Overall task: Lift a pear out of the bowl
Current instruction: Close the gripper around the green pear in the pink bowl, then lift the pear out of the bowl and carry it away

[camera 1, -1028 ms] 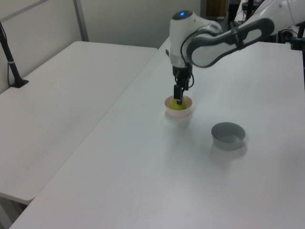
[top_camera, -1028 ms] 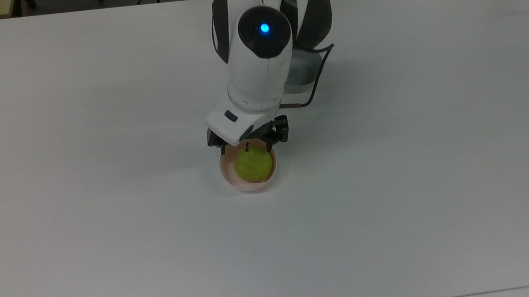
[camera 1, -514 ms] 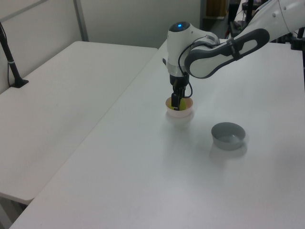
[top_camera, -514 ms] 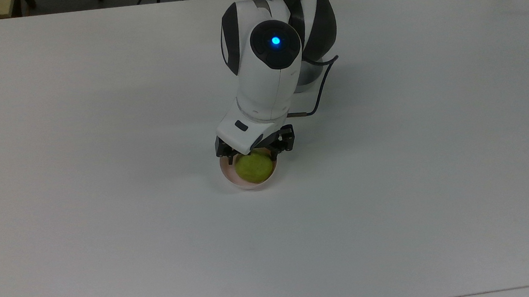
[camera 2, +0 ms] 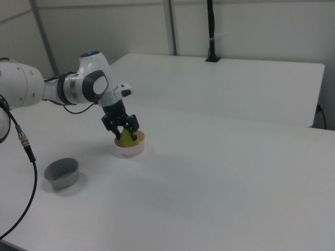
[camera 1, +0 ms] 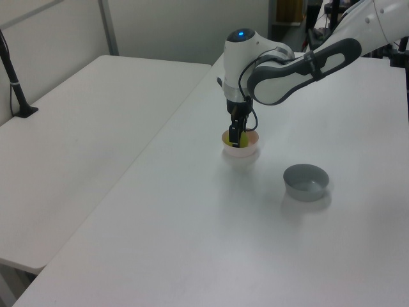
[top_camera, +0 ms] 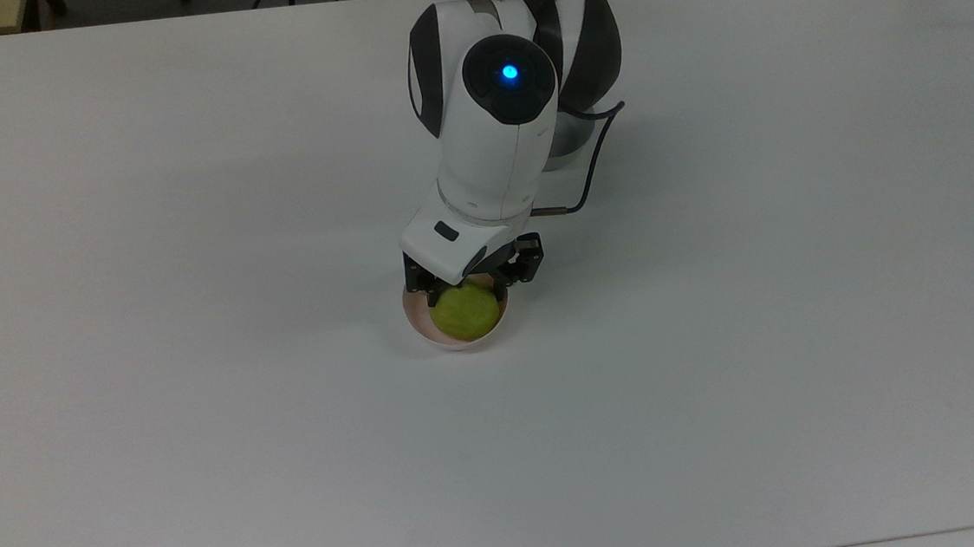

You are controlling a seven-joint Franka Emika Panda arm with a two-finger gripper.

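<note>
Pear (top_camera: 464,313) sat in the pink bowl (top_camera: 415,323), directly beneath the gripper (top_camera: 464,293), yellow-green body rising above the rim. In the right view the pear (camera 2: 127,137) stood between the two dark fingers (camera 2: 134,129), one on either side of its upper part. Fingers were drawn in to about the pear's width and appeared to touch it; firm contact could not be confirmed from these angles, so the grip is recorded as probable only. The stem was hidden under the hand.

Bowl rested on the white table (top_camera: 203,418), under the gripper. In the left view the bowl (camera 1: 248,150) showed its rim and outer wall around the finger (camera 1: 234,134).

Gripper pointed straight down from the white wrist, with a blue light (top_camera: 509,72) lit on the arm (top_camera: 489,134) above it. A dark cable (top_camera: 592,169) ran from the wrist back toward the base.

Grey bowl (camera 1: 306,181) stood well apart from the hand, toward the left view's right and nearer that camera; in the right view the grey bowl (camera 2: 62,173) lay to the right view's left of the gripper (camera 2: 122,130). A second white table (camera 1: 77,160) stood beyond the left view's left of the hand.
</note>
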